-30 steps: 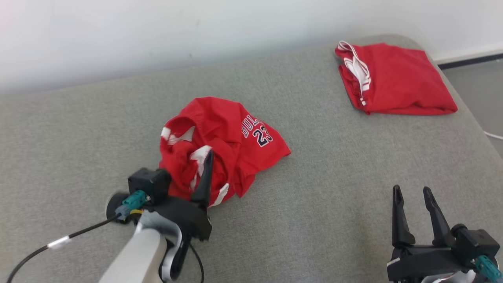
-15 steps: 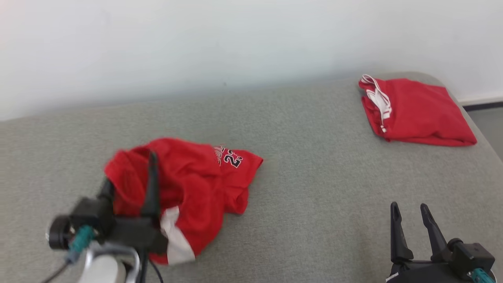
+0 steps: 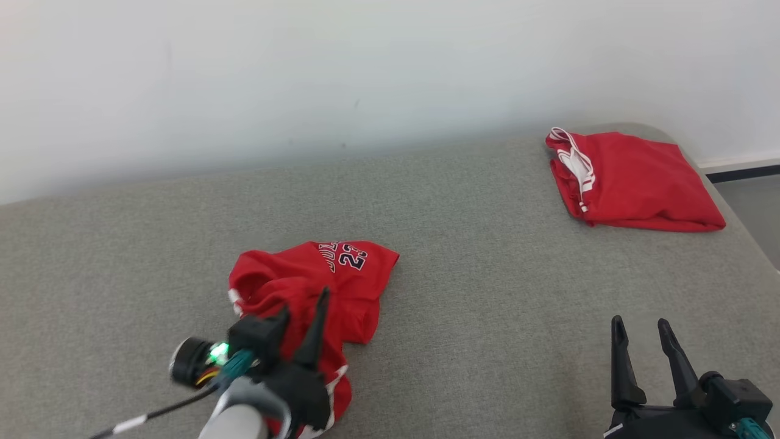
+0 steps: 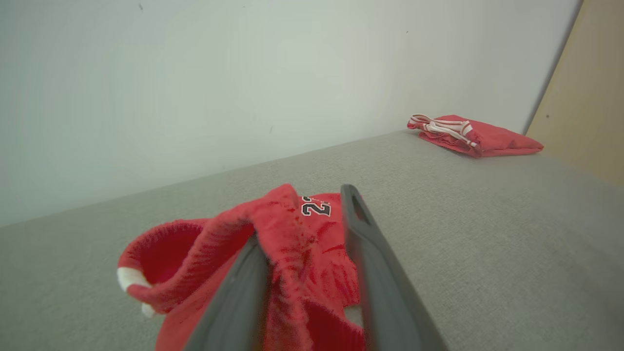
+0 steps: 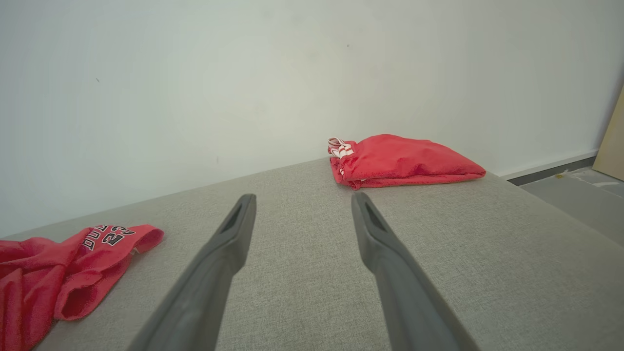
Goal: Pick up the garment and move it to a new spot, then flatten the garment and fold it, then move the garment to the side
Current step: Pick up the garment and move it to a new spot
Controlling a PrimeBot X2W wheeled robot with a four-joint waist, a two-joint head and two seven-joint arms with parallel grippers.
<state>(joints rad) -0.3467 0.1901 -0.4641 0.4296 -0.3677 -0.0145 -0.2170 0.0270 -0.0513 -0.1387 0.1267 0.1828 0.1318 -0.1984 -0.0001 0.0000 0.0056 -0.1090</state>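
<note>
Garment (image 3: pixel 292 277) lies crumpled, red with white trim; number 23 faces up.

A bare indoor room, seemingly a test space rather than a furnished home: plain white wall (image 3: pixel 304 73), dark skirting (image 3: pixel 743 172), grey floor (image 5: pixel 570 195), a beige panel (image 4: pixel 585 97) at one side. A grey fabric-covered worktop (image 3: pixel 487 274) with a rounded corner carries a crumpled garment (image 3: pixel 317 280) and a folded garment (image 3: pixel 640 183).
</note>
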